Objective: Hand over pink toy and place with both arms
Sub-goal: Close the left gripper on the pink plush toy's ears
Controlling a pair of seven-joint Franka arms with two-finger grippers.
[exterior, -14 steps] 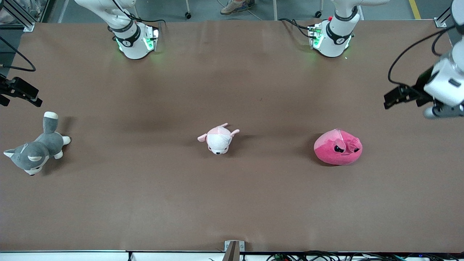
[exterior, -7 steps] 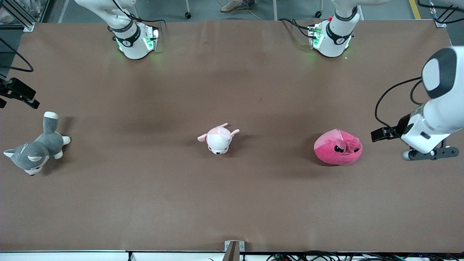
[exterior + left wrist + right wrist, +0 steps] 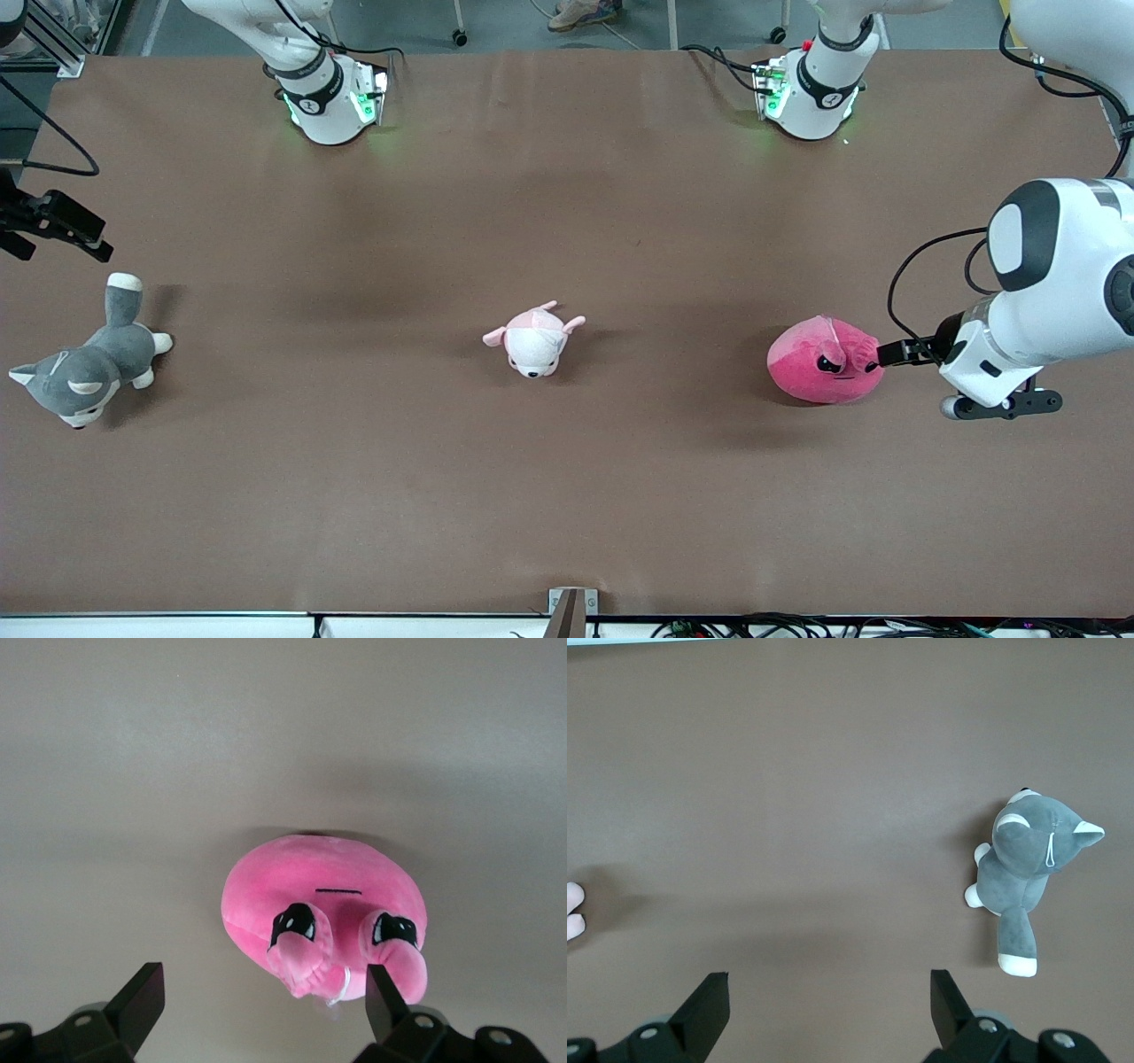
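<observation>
On the brown table (image 3: 567, 496), the pink toy (image 3: 824, 361) lies toward the left arm's end. The left gripper (image 3: 266, 1010) hangs well above it, fingers wide and empty; lowering comes next. The right gripper (image 3: 828, 1014) waits, spread, empty.

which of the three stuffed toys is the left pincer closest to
The pink toy, the round hot-pink one toward the left arm's end. The open left pincer is still well above it; the pale pink-and-white plush and grey husky lie much farther off.
</observation>
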